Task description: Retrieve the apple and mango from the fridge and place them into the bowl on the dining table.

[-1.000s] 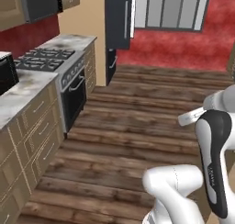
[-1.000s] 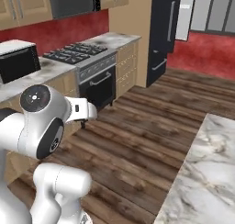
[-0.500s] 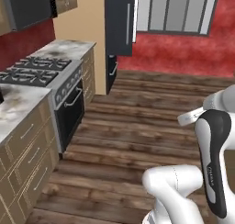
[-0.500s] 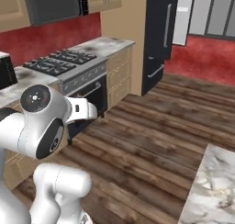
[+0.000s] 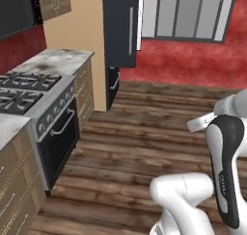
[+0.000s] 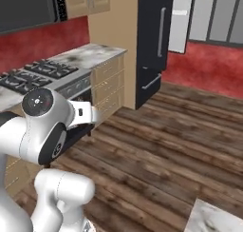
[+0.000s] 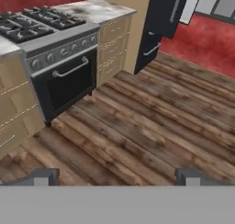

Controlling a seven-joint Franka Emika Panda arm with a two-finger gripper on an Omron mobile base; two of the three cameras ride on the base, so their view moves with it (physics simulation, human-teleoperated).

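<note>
The black fridge point(image 5: 120, 27) stands ahead past the end of the kitchen counter, its upper door open, with a grey bar handle and a lower drawer. It also appears as the fridge point(image 6: 154, 41) in the right base view and the fridge point(image 7: 160, 16) at the top of the hand view. My gripper point(image 7: 115, 177) is open with nothing between its fingertips point(image 7: 43, 175), hanging over the wooden floor well short of the fridge. A marble corner of the dining table point(image 6: 213, 219) shows at the lower right of the right base view. The apple, mango and bowl are out of view.
A black oven with a gas stove point(image 5: 58, 133) and tan drawers point(image 5: 84, 87) under a marble counter point(image 5: 60, 60) line the left side. The oven point(image 7: 64, 76) is close on the left in the hand view. Bare wooden floor point(image 5: 144, 147) leads to the fridge; a red wall lies beyond.
The whole picture has shifted: the base has driven forward, so the fridge is nearer and the stove has slid left and closer. The gripper stays open.
</note>
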